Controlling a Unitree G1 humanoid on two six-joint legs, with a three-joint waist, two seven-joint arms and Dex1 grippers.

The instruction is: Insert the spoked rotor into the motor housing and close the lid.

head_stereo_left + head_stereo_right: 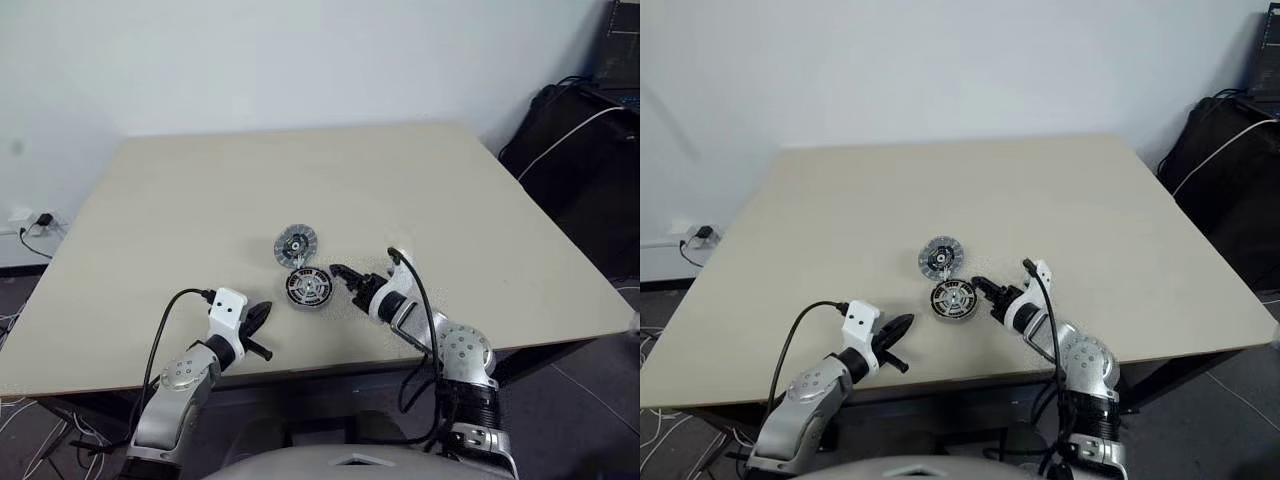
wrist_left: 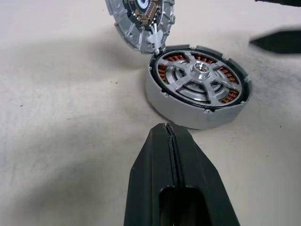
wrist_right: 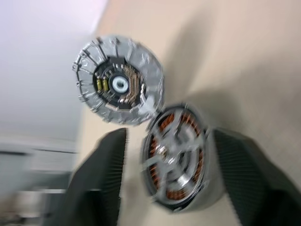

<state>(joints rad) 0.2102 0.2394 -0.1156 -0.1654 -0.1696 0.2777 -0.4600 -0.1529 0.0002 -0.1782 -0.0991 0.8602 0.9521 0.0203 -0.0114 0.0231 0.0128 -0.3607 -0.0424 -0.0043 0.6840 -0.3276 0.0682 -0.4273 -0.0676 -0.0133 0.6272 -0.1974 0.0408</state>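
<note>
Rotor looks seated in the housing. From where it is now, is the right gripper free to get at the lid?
Probably yes. The lid lies ribbed face up on the table, touching the motor housing's far edge, with nothing on top. The right gripper, open beside the housing, would need to pass over or around it.

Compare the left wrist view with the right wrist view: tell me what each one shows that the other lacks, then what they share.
Left wrist view: the left gripper, its fingers pressed shut, pointing at the motor housing from close by on the table, and the lid cut off at the picture's edge.

Right wrist view: the right gripper with its fingers spread either side of the housing, the whole lid with its ribbed face and dark centre up, and a pale wall behind the table.

Both: the spoked rotor already seated over the copper windings, and the lid beside the housing, not on it.
</note>
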